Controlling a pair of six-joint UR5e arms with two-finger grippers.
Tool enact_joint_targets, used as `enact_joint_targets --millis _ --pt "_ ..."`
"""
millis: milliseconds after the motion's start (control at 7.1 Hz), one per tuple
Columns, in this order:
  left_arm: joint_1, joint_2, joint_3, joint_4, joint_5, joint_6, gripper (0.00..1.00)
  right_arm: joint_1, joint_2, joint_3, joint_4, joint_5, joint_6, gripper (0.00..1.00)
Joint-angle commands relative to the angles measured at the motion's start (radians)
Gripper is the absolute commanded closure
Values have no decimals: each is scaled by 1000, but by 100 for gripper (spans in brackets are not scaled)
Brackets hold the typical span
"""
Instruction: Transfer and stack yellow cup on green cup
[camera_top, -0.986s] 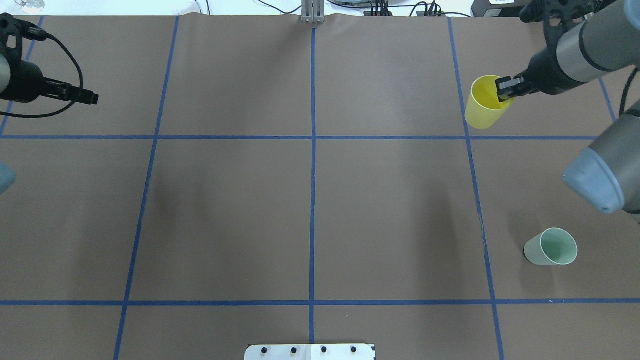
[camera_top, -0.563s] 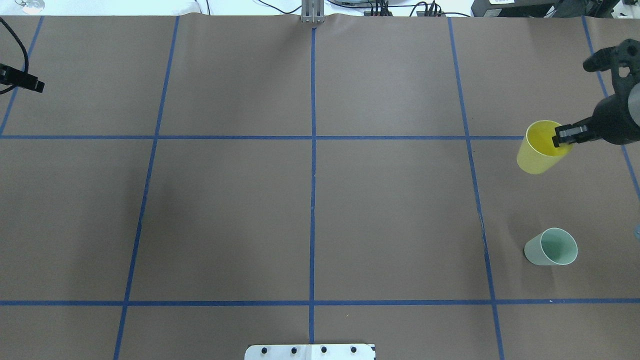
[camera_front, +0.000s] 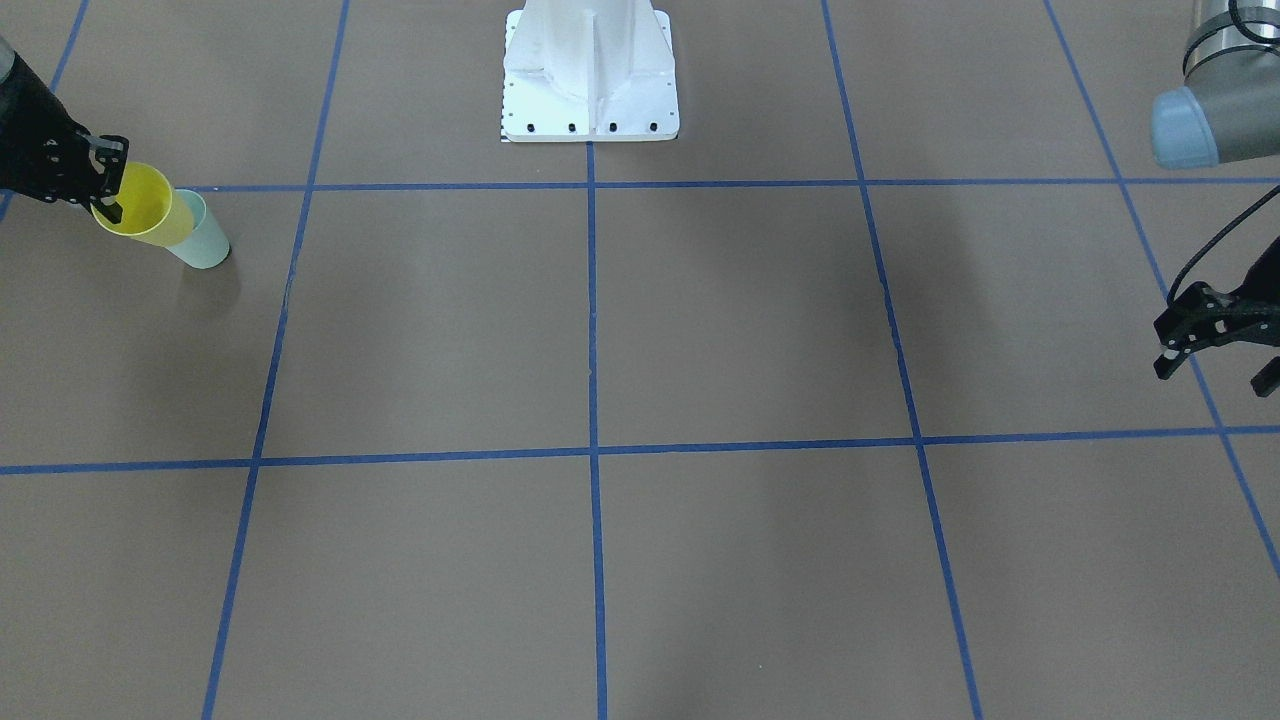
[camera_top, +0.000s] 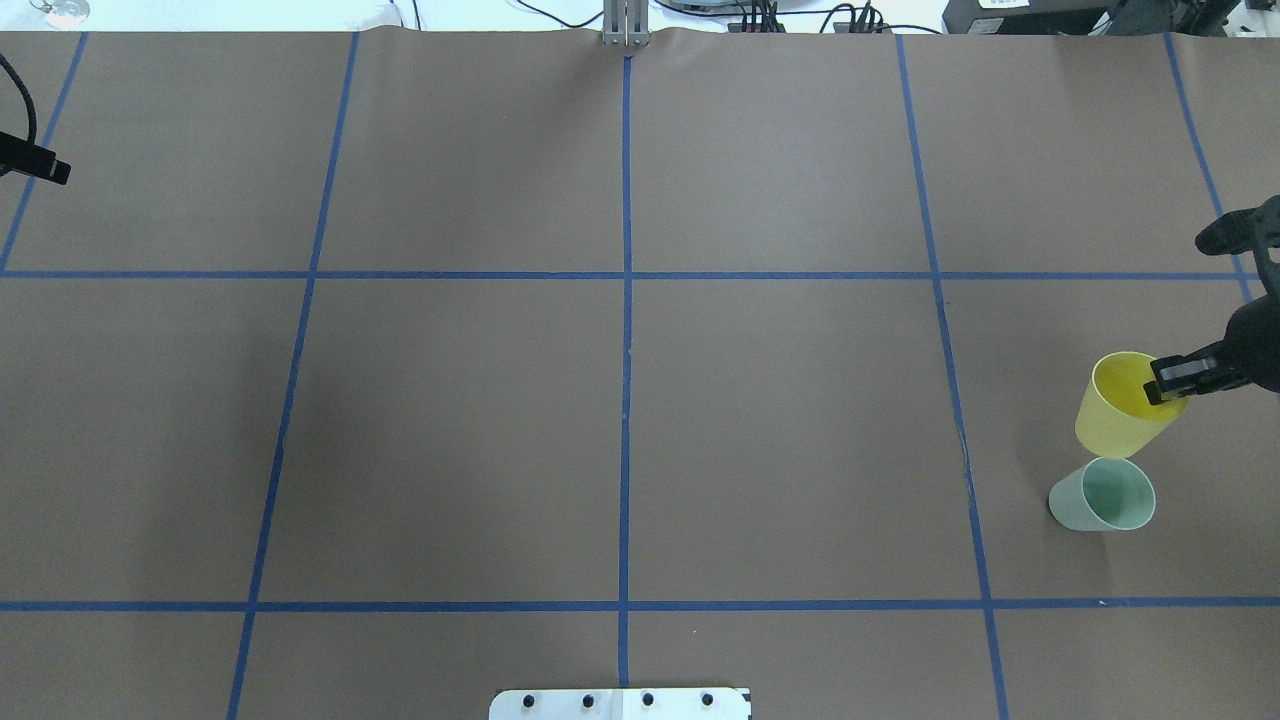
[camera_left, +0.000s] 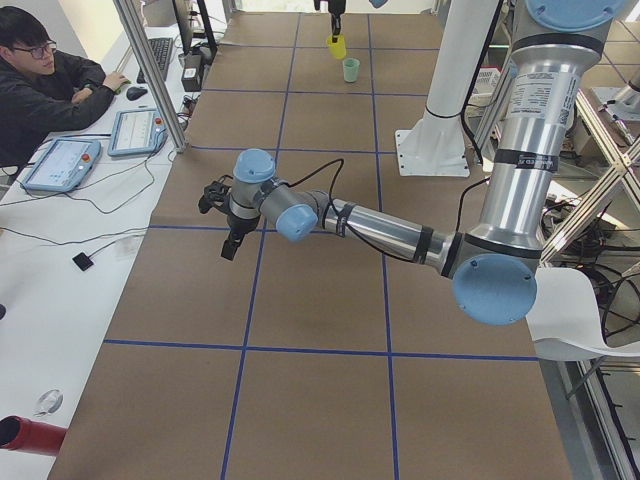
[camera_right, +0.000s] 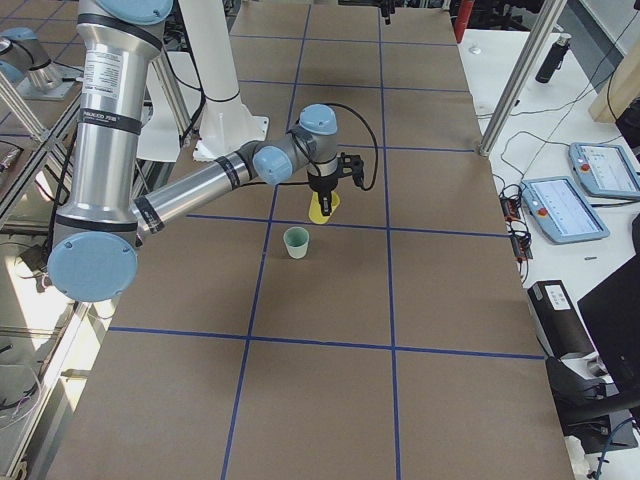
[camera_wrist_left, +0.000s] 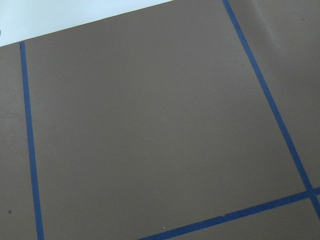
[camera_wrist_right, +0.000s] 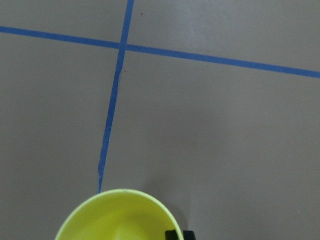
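In the last second your right end effector has carried the yellow cup from 1 o'clock on the overhead view down toward 4 o'clock. The cup now hangs above the tabletop, just at 12 o'clock of the green cup and not yet over its mouth. The end effector is clenched on the yellow rim, one finger inside. The cup is plain, tapered, mouth up. Stacking looks close. Your left end effector is spread and holds nothing.
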Motion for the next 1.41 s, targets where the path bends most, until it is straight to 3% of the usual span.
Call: enact_joint_targets --millis 0,1268 --pt "-1 -1 11 -1 0 6 0 -26 -23 -4 -5 13 1 100" --pt "-3 -3 11 -3 0 8 0 -56 -39 -65 -9 2 1 100"
